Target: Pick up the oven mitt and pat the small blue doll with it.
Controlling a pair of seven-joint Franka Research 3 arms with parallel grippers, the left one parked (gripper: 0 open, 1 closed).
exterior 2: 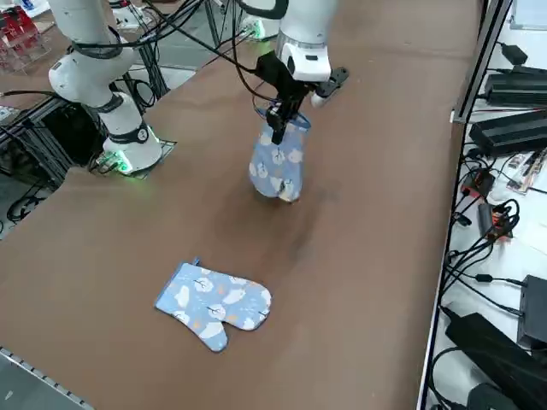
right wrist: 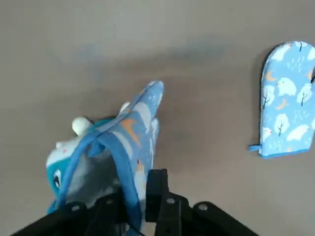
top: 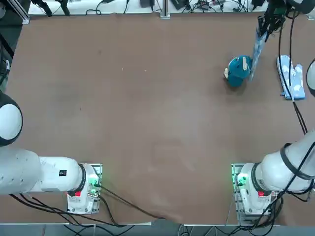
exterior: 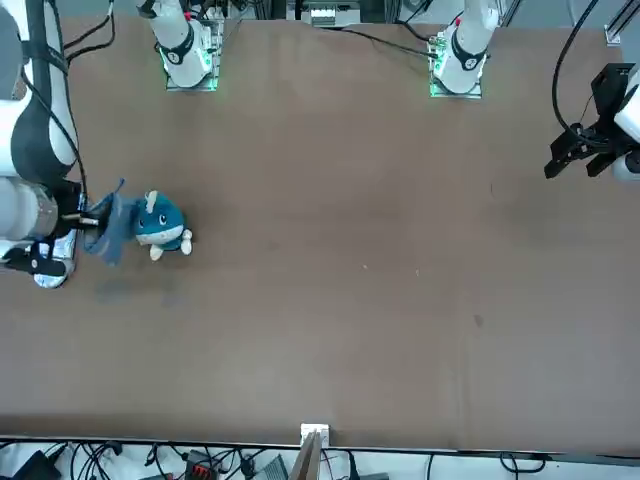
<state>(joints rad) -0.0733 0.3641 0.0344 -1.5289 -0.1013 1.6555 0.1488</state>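
Note:
My right gripper is shut on the cuff of the oven mitt. The pale blue mitt hangs down from the fingers, its tip reaching the small blue doll. The teal doll sits on the brown table at the far right, beside and partly under the hanging mitt. In the right side view the mitt covers the doll almost wholly.
A second, alike mitt lies flat on the table near its right edge, just right of the doll. Cables trail along the far edge of the table.

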